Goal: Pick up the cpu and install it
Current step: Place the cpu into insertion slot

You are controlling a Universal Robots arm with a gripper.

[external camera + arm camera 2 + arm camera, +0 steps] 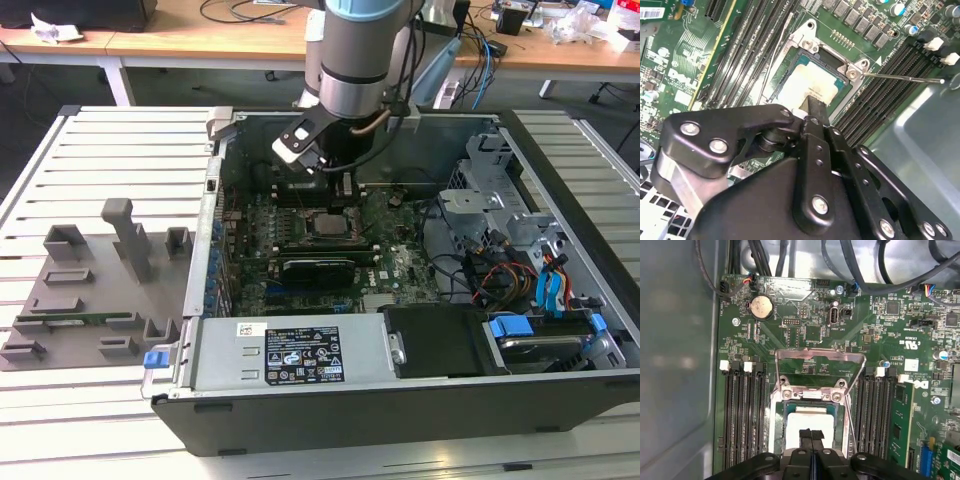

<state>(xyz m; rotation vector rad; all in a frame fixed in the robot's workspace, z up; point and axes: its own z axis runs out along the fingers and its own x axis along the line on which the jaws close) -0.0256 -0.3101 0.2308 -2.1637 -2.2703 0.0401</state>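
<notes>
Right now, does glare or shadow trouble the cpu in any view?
First wrist view: light washes the cpu top pale, the gripper overlapping it. Second wrist view: same pale sheen, gripper body hiding the foreground. Exterior view: evenly lit, the cpu grey beneath the arm.

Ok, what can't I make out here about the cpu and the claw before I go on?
- Contact: in both wrist views the claw overlaps the cpu; whether they touch is hidden by the claw itself.
- Cpu's near edge: covered by the claw in both wrist views.
- Exterior view: the claw tips are too dark and small against the computer case to make out.
</notes>
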